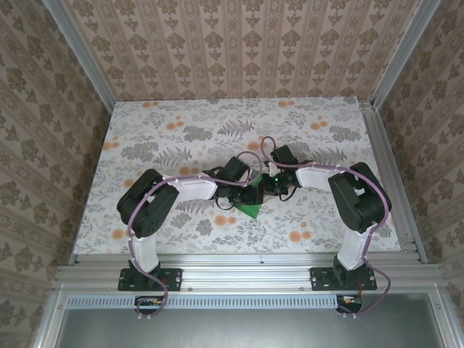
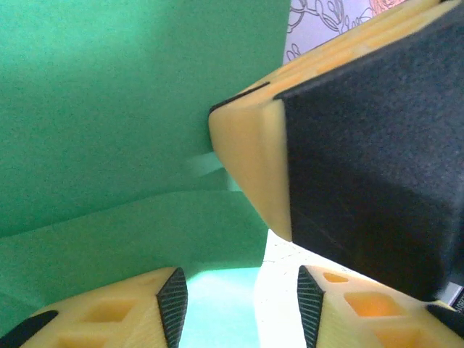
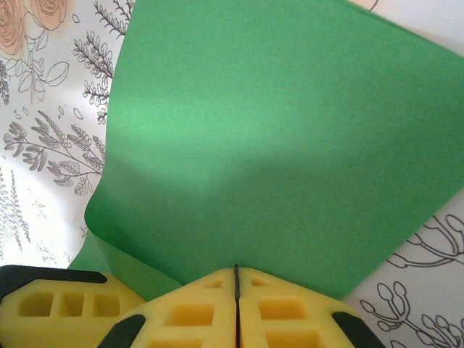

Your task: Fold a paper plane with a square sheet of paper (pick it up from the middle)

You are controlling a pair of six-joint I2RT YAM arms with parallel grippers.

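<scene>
The square sheet of paper [image 1: 251, 211], bright green and bent over on itself, sits between the two grippers at the middle of the table. In the right wrist view the paper [image 3: 275, 145] fans out from my right gripper [image 3: 236, 274], whose jaws are pressed together on its near edge. My left gripper [image 2: 241, 308] stands open, with a wide gap between its pads; the paper [image 2: 109, 109] lies just ahead of it, its lower edge reaching into the gap. The right gripper's yellow finger [image 2: 254, 159] presses against the paper close in front of the left one. From above, the left gripper [image 1: 245, 197] and right gripper [image 1: 270, 190] nearly touch.
The floral-patterned tabletop [image 1: 181, 130] stretches around the grippers. Aluminium frame rails [image 1: 388, 167] run along the table's sides and near edge, and patterned walls enclose it. One finger of the left gripper [image 3: 51, 304] shows beside the right gripper's jaws.
</scene>
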